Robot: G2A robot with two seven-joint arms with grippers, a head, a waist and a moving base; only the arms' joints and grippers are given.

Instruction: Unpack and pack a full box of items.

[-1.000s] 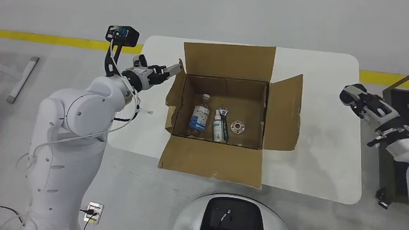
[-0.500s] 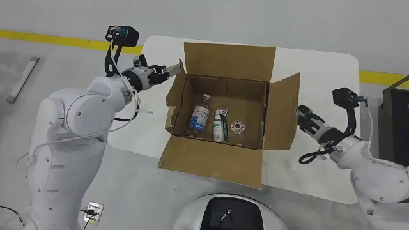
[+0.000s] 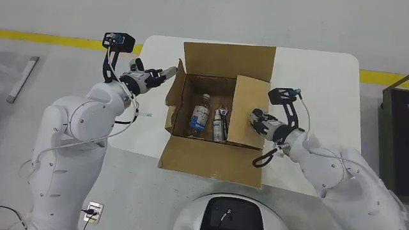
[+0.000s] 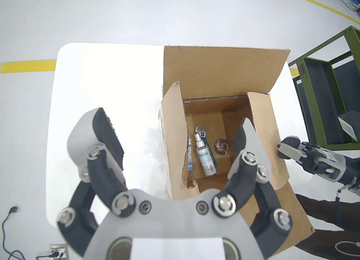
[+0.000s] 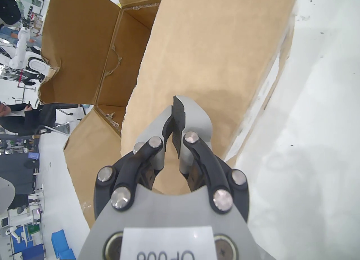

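An open cardboard box (image 3: 217,156) stands mid-table. Inside lie a clear bottle (image 3: 199,116), a spray bottle (image 3: 218,126) (image 4: 205,157), a wrench (image 4: 203,133) and a round metal part (image 4: 220,145). My right gripper (image 3: 257,120) (image 5: 175,110) is shut with nothing in it, its tips against the outer face of the box's right flap (image 3: 249,112) (image 5: 219,47), which stands raised and leans inward. My left gripper (image 3: 169,72) (image 4: 174,134) is open, just outside the box's left flap (image 3: 174,92), which stands nearly upright.
The white table (image 3: 319,70) has free surface right of the box and left of it. A green metal cart (image 4: 323,98) stands off the table's right side. The box's far flap (image 3: 230,61) and near flap (image 3: 211,160) are folded outward.
My right arm has swung in from the table's right edge to the box. The right flap has gone from leaning outward to leaning inward. The left arm has barely moved.
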